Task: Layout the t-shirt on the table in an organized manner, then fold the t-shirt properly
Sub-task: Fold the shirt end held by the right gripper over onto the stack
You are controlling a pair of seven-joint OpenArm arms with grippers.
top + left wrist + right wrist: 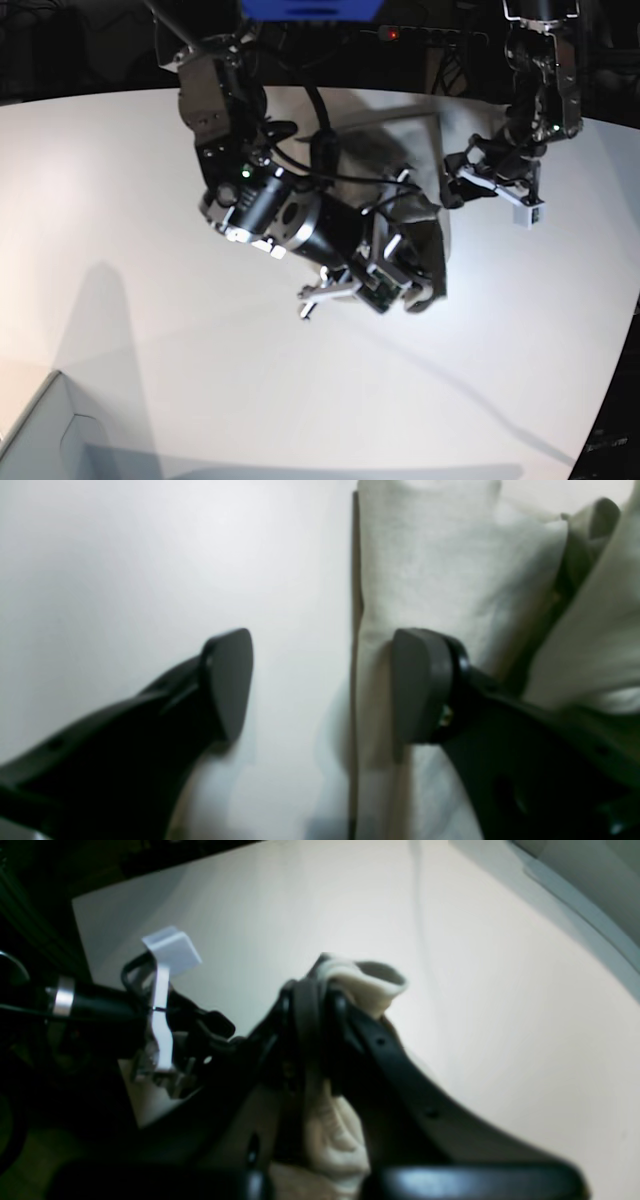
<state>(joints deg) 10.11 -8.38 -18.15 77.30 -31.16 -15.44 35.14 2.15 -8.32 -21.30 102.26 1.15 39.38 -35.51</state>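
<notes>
A bunched fold of the t-shirt (367, 982) is clamped in the right claw (320, 990). The left claw (320, 685) is spread apart, straddling the shirt's edge above the table (125, 570). The shirt is partly folded; flattening and final folds are judged outstanding.

Robot lab, white table (120, 300), dark surroundings

left gripper (320, 685) jaws spread wide; left finger over bare table (125, 570), right finger over the t-shirt (450, 575) edge.
</notes>
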